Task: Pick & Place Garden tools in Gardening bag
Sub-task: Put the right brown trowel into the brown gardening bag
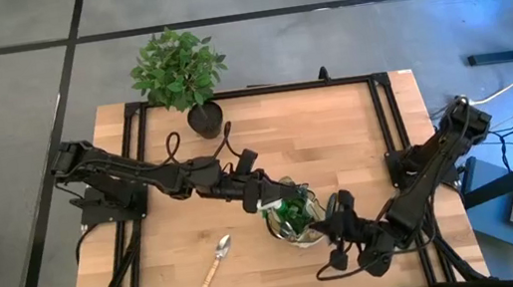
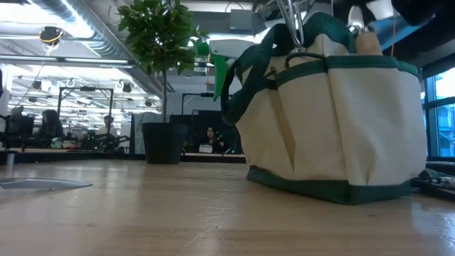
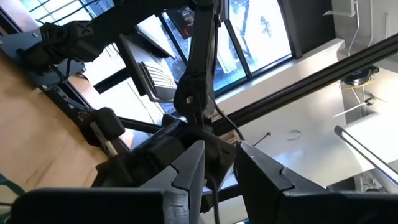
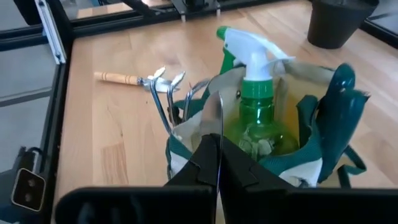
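Flanking bag point(image 1: 298, 220) (potted plant point(image 1: 179, 74) apart): trowel point(image 1: 218, 261).

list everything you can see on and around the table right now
gardening bag: 1, cream with green trim and handles, on the table toward its front right of centre
spray bottle: 1, green with white trigger, standing inside the bag
trowel: 1, metal with wooden handle, lying on the table left of the bag
potted plant: 1, green leaves in black pot, at the table's back edge
table: 1, light wood with black frame
people: several, seated in the room beyond the table in the low view
left gripper: 1, dark, over the bag's left rim
right gripper: 1, dark, shut, at the bag's right rim
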{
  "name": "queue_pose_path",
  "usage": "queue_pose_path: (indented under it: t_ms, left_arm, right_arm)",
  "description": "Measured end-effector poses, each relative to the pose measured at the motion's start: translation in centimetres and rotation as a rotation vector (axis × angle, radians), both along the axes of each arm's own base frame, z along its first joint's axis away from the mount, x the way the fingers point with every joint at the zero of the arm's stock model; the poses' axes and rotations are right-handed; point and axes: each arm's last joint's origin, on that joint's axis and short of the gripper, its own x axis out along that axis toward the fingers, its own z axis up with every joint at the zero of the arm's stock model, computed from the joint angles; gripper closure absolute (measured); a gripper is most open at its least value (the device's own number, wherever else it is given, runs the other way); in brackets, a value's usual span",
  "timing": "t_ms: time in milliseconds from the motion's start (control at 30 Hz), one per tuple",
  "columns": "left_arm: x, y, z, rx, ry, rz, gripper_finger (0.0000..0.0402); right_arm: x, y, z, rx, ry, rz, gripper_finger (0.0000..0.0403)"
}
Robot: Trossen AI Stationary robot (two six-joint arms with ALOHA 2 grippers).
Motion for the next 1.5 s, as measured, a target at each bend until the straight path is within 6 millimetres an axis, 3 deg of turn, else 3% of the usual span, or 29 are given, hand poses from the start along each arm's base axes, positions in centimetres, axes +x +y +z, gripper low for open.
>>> queue_pose_path:
  t_ms: [400, 900, 1233, 1500]
  left_arm:
    - [-0.1, -0.5, -0.1, -0.002, 0.011, -0.028, 0.0317]
    - [-0.2, -0.9, -0.3, -0.001, 0.029, -0.04, 0.0317]
    - [-0.2, -1.2, -0.3, 0.003, 0.027, -0.048, 0.0343]
    - [-0.2, -1.2, -0.3, 0.016, 0.028, -0.028, 0.0354]
  right_arm:
    - [0.6, 0.7, -2.2, 0.008, 0.005, -0.055, 0.0403]
    - [0.5, 0.7, -2.3, 0.011, 0.003, -0.069, 0.0403]
    - [-0.4, 1.5, -1.6, 0.026, -0.047, -0.049, 0.0403]
    - [-0.2, 2.0, -1.7, 0.053, 0.039, 0.082, 0.0403]
